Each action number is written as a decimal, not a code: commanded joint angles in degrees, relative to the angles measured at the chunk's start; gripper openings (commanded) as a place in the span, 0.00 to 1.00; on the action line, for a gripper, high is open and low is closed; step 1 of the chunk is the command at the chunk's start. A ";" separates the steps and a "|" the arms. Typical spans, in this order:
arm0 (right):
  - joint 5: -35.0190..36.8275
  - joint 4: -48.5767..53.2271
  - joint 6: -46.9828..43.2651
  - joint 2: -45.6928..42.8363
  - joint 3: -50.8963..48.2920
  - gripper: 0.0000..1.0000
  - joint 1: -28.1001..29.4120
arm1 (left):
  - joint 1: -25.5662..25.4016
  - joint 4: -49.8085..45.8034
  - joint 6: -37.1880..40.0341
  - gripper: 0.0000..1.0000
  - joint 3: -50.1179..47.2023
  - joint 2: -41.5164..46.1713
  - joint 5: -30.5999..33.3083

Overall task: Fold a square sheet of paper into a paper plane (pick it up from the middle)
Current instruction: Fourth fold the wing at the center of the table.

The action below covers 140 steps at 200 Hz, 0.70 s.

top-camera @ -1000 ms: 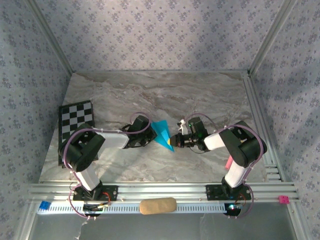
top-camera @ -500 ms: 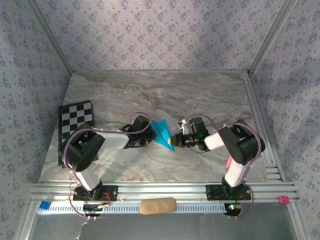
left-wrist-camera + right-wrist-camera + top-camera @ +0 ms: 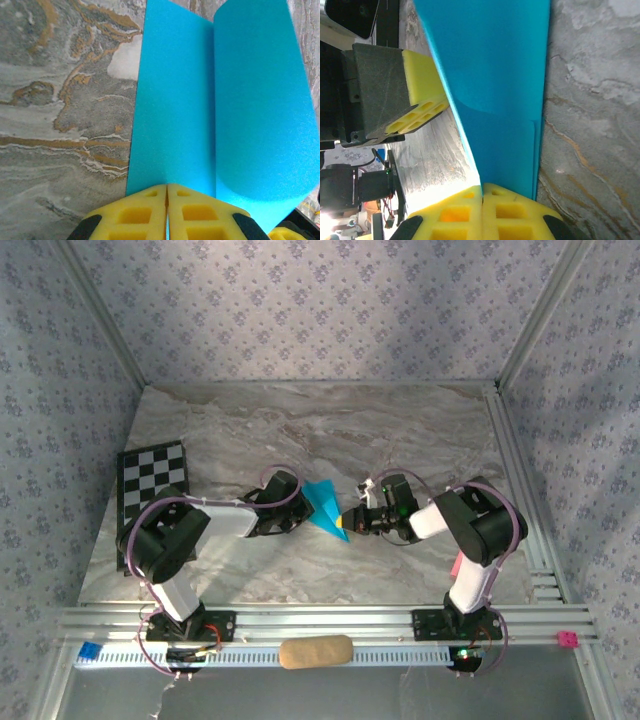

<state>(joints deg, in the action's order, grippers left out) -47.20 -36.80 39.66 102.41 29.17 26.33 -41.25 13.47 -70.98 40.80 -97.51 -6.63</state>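
The left claw point(image 3: 167, 212) is pinched together on the near edge of the blue paper point(image 3: 175, 125), which fans out ahead of it. The right claw point(image 3: 482, 212) is clamped on the opposite end, apparently just above the tabletop point(image 3: 65, 100).

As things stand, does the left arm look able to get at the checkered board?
Likely not yet: the left claw is shut on the blue paper, which the right claw also pinches. The checkered board lies partly beneath that arm.

Left claw point(image 3: 166, 192), right claw point(image 3: 482, 192) clamped (tips facing).
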 commanded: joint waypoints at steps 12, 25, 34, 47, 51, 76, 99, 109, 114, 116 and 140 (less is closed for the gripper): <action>-0.52 1.40 0.69 1.65 -0.21 0.00 -0.31 | -0.01 -4.15 1.84 0.12 1.01 0.56 1.34; -0.86 1.63 0.87 1.99 0.09 0.00 -0.41 | 0.03 -4.29 2.87 0.13 1.66 0.92 1.30; -1.12 1.65 1.11 2.18 0.19 0.00 -0.40 | 0.03 -4.57 3.64 0.14 2.20 1.22 1.28; -1.21 1.58 1.34 2.33 0.34 0.00 -0.49 | -0.01 -5.07 4.73 0.15 3.00 1.75 1.14; -1.27 1.64 1.40 2.35 0.41 0.00 -0.49 | -0.03 -5.34 5.04 0.16 3.35 1.85 1.18; -1.56 2.00 1.54 2.57 0.54 0.00 -0.69 | -0.03 -5.40 6.59 0.17 4.27 2.92 1.00; -1.80 2.06 1.63 2.87 0.71 0.00 -0.74 | -0.33 -3.73 7.52 0.18 4.08 3.64 0.45; -1.84 2.12 1.64 3.14 0.79 0.00 -0.77 | -0.55 -2.20 7.58 0.17 3.90 3.55 -0.15; -1.93 2.13 1.73 3.22 0.80 0.00 -0.86 | -0.74 -1.03 7.84 0.17 3.84 3.39 -0.73; -1.93 2.07 1.67 3.27 0.80 0.00 -0.86 | -0.75 -0.74 7.93 0.17 3.78 3.34 -1.01; -1.93 1.99 1.87 3.50 0.80 0.00 -0.93 | -1.24 3.40 8.02 0.15 4.22 1.48 -3.85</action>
<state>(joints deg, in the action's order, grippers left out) -49.54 -37.54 41.17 103.81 29.63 25.47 -41.74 11.68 -64.47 43.48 -95.57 -7.33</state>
